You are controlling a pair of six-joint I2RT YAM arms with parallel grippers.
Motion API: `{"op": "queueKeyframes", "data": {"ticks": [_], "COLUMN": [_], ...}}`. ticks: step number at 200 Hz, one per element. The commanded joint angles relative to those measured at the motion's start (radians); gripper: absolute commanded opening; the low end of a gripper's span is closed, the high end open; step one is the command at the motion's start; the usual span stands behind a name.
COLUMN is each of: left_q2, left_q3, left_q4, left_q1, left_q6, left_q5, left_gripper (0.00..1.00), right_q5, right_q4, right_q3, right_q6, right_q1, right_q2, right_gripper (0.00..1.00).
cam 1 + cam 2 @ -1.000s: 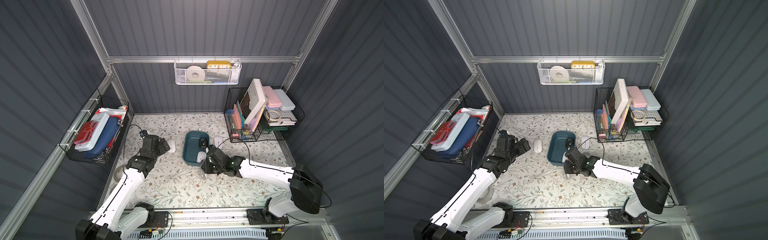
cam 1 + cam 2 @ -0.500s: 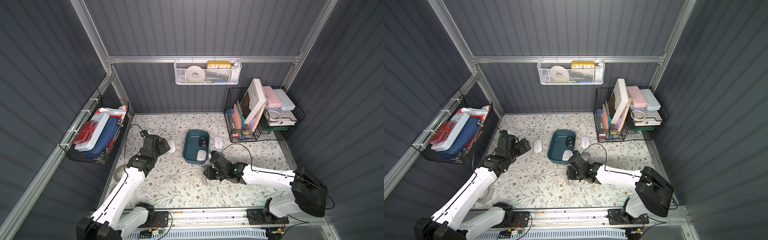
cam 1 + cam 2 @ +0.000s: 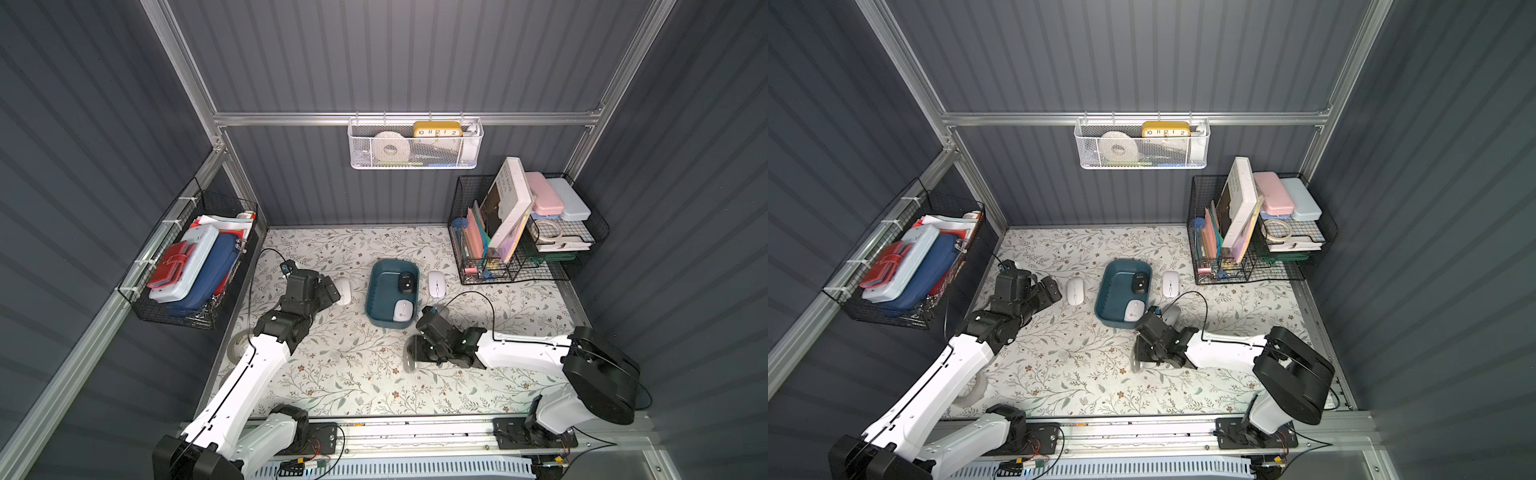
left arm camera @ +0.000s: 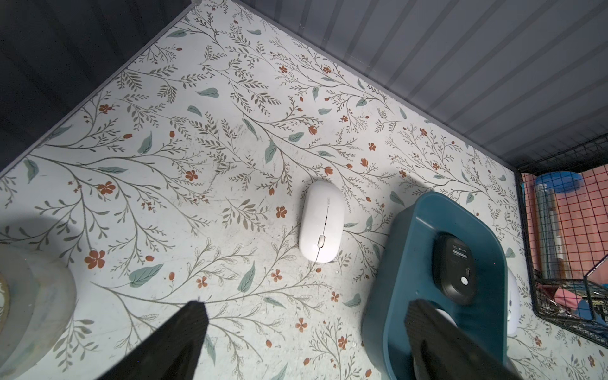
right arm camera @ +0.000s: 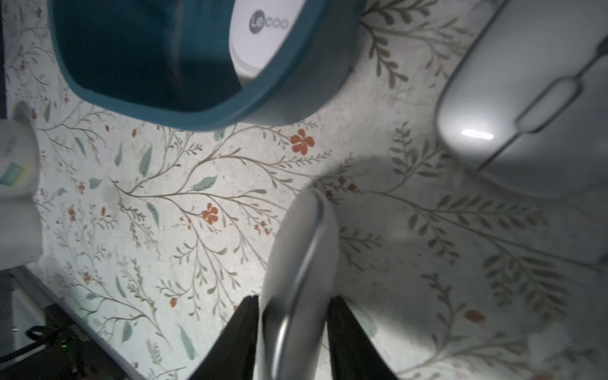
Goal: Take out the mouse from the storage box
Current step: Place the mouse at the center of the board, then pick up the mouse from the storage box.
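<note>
The teal storage box [image 3: 380, 291] [image 3: 1117, 286] [image 4: 404, 263] [image 5: 148, 49] sits mid-floor, with a black mouse [image 3: 406, 282] [image 4: 455, 269] and a white mouse [image 3: 402, 311] [image 5: 263, 29] inside. In front of the box, my right gripper [image 3: 411, 353] [image 3: 1139, 355] [image 5: 293, 297] is low over the floor. A grey mouse [image 5: 296, 256] [image 3: 409, 359] stands on edge between its fingers. They sit close on both sides, and the mouse is blurred, so the grip is unclear. My left gripper [image 3: 330, 291] [image 4: 307, 306] hangs wide open, left of the box.
Loose mice lie left of the box [image 3: 343, 291] [image 4: 320, 222], right of it [image 3: 436, 284], and by the right wrist [image 3: 1172, 314] [image 5: 526, 115]. A tape roll [image 3: 235, 351] lies front left. Black wire baskets [image 3: 519, 266] [image 3: 183, 307] flank the floor, and a white mesh basket [image 3: 415, 162] hangs behind.
My right gripper has drawn back from the box's near corner toward the front with the grey mouse, lowering it to the floor. The left arm has not moved.
</note>
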Motion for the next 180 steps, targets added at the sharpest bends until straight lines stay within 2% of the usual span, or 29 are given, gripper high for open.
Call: {"op": "queueKeyframes", "data": {"ticks": [1, 23, 35, 69, 98, 135, 180], "left_q2": [0.009, 0.042, 0.075, 0.300, 0.442, 0.570, 0.715], "left_q3": [-0.006, 0.015, 0.049, 0.247, 0.334, 0.392, 0.479], "left_q4": [0.018, 0.037, 0.038, -0.057, -0.100, -0.139, -0.180], "left_q1": [0.004, -0.001, -0.035, -0.269, -0.387, -0.418, -0.419], "left_q6": [0.029, 0.071, 0.101, 0.142, 0.142, 0.155, 0.167], "left_q5": [0.037, 0.100, 0.124, 0.099, 0.124, 0.163, 0.162], "left_gripper": [0.99, 0.99, 0.99, 0.99, 0.99, 0.96, 0.91], "right_q5": [0.067, 0.097, 0.117, 0.203, 0.294, 0.355, 0.353], "right_q4": [-0.052, -0.095, -0.129, -0.225, -0.299, -0.328, -0.300], "right_q3": [-0.009, 0.001, 0.013, 0.042, 0.056, 0.051, 0.032], "right_q6": [-0.004, -0.018, -0.030, -0.068, -0.078, -0.078, -0.079], "right_q1": [-0.005, -0.005, -0.005, -0.006, -0.005, -0.004, -0.002], "right_q2": [-0.032, -0.053, -0.070, -0.159, -0.235, -0.298, -0.352], "right_gripper": [0.47, 0.50, 0.51, 0.55, 0.58, 0.59, 0.60]}}
